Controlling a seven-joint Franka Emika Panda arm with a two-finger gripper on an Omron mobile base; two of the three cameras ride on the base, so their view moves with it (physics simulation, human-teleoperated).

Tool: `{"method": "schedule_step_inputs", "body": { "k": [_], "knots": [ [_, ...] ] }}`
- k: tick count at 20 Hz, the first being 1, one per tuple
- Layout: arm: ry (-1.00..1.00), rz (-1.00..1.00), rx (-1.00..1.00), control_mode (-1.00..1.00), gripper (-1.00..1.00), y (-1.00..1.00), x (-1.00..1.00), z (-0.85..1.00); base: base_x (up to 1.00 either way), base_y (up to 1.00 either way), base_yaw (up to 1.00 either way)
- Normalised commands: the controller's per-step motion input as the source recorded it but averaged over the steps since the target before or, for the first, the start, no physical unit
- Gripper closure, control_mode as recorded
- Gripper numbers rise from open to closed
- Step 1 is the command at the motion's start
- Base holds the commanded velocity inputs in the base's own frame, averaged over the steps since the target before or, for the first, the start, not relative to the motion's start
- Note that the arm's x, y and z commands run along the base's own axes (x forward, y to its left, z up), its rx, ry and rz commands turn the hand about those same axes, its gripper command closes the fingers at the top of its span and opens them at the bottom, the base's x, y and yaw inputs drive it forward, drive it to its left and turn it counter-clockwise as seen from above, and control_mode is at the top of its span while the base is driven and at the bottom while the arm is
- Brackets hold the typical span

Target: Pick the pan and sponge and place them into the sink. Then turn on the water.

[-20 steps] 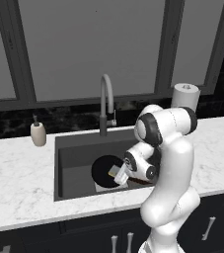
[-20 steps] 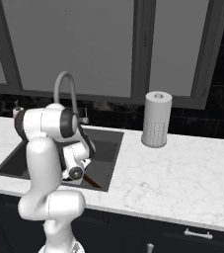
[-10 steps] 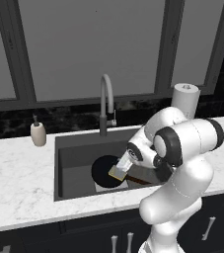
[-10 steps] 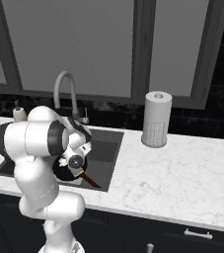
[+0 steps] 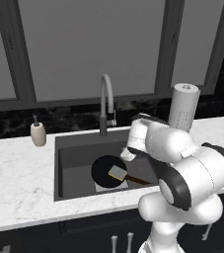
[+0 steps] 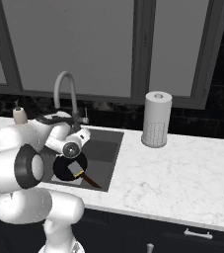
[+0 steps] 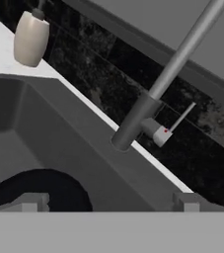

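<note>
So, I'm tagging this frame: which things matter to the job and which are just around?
Job: pan, sponge lying on it, sink, faucet.
Just around: soap bottle, paper towel roll.

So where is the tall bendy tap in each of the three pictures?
Left base view: the faucet stands at the middle, behind the sink.
Right base view: it arches at upper left, behind the arm.
Hand view: its stem runs slanting from the middle to the upper right.
Shared landmark: the cream soap dispenser.
</note>
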Motion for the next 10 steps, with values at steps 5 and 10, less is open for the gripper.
{"method": "schedule_step_inputs", "body": {
  "k": [5, 10],
  "knots": [
    [0.08, 0.00, 0.00, -1.00, -1.00, -0.66, -0.47, 0.46, 0.00, 0.00, 0.00],
    [0.11, 0.04, 0.00, -1.00, -1.00, -0.66, -0.41, 0.44, 0.00, 0.00, 0.00]
  ]
}}
